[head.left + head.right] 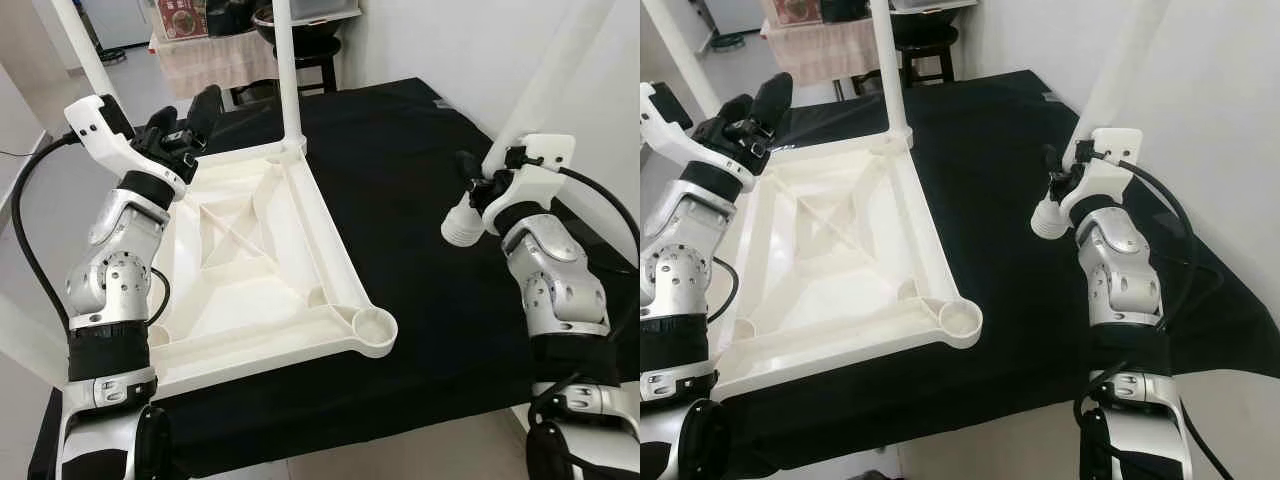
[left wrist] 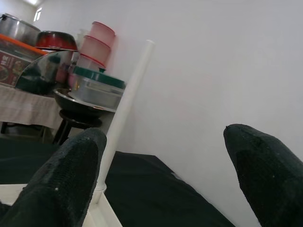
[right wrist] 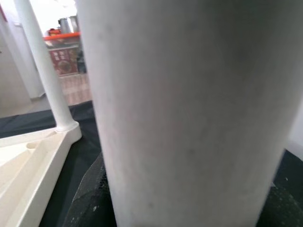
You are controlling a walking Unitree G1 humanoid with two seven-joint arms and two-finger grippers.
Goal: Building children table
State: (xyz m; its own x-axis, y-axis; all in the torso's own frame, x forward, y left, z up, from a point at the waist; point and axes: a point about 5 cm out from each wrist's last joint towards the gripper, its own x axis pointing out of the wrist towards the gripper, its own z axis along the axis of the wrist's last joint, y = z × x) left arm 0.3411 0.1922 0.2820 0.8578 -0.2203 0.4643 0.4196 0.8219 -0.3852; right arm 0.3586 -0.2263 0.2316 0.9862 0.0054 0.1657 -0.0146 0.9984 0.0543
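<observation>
Black cloth (image 1: pixel 430 250) under everything. White tabletop (image 1: pixel 260 270) lies upside down on the cloth, legs standing in three of its corner sockets. Near right corner socket (image 1: pixel 372 325) has no leg. Right gripper (image 1: pixel 478 185), well right of the tabletop, clamps a loose leg (image 1: pixel 1110 75), threaded end down. Left gripper (image 1: pixel 185 125) spread wide, nothing held, above the tabletop's far left edge.

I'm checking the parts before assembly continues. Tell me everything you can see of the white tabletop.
The white tabletop looks like moulded plastic and lies upside down on the black cloth, its ribbed underside with diagonal braces facing up. Round leg sockets sit at the corners; the near right one is empty. Upright white legs stand in the other three corners. The left gripper hovers open over its far left corner.
</observation>
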